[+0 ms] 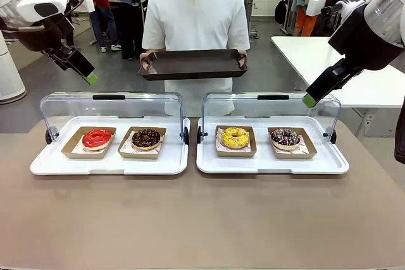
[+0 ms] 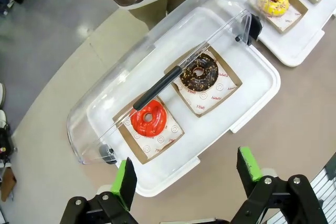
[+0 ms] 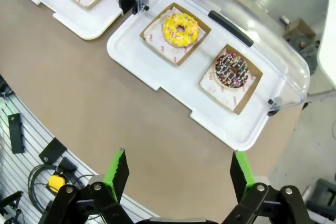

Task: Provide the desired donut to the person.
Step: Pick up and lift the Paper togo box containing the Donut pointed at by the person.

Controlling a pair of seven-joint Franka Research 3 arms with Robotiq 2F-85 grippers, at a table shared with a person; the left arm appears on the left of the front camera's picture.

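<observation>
On the bench sit 2 white trays, the left tray and the right tray. Each has its clear lid swung up and back, so all 4 donuts are easy to reach. From left to right they are the red donut, the brown donut, the yellow donut and the sprinkle donut. Each sits in its own brown card box. Across the bench the person holds a dark tray by its 2 ends and does not point, so I cannot tell which donut is wanted. The left claw hangs high above the bench near the left tray, wide open, with nothing in it. The right claw hangs high near the right tray, also wide open and holding nothing. I think the robot is at the very start and has to find out the pick. To do it well, the arm on the picked donut's side should go, come straight down in front of the lid, and close softly so the icing is not squashed. Taking the card box by its edge may be kinder than pinching the donut. Then it should carry it flat to the dark tray. Every donut lies flat with its hole facing up. Round things have no long side, so the claw can close from any side. The dark tray's long side runs left to right.
</observation>
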